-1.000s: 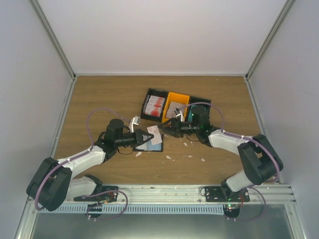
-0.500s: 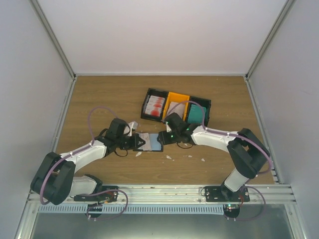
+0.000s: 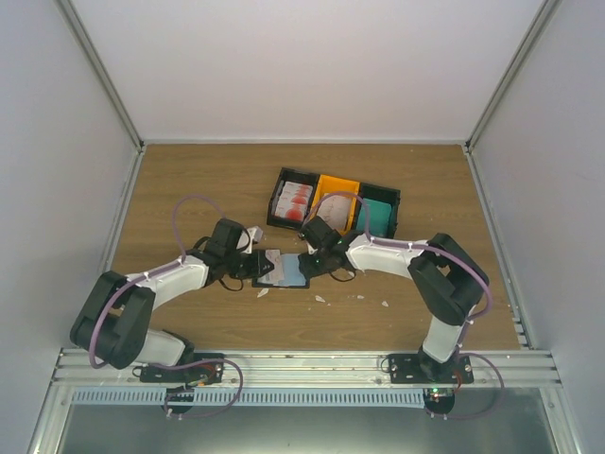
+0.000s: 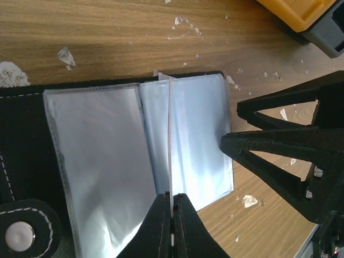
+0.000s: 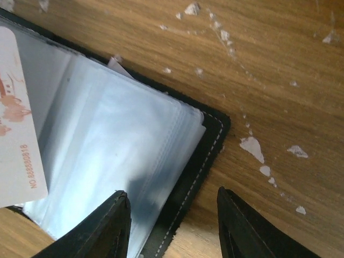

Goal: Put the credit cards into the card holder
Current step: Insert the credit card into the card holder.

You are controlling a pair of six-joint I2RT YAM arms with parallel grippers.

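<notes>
1 card holder (image 4: 102,161) open flat | 1 credit card (image 5: 19,123) gripped by left pincer (image 4: 172,203) | right pincer (image 5: 171,200) open | 3 trays (image 3: 337,180)

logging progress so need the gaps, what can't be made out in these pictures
Top view: card holder too small to show which slots are filled.
Top view: trays, card counts too small to tell.
Left wrist: sheet pinched in left gripper is edge-on; sleeve or card, cannot tell.
Right wrist: card cut off by left edge; whether it sits inside a sleeve is unclear.
</notes>
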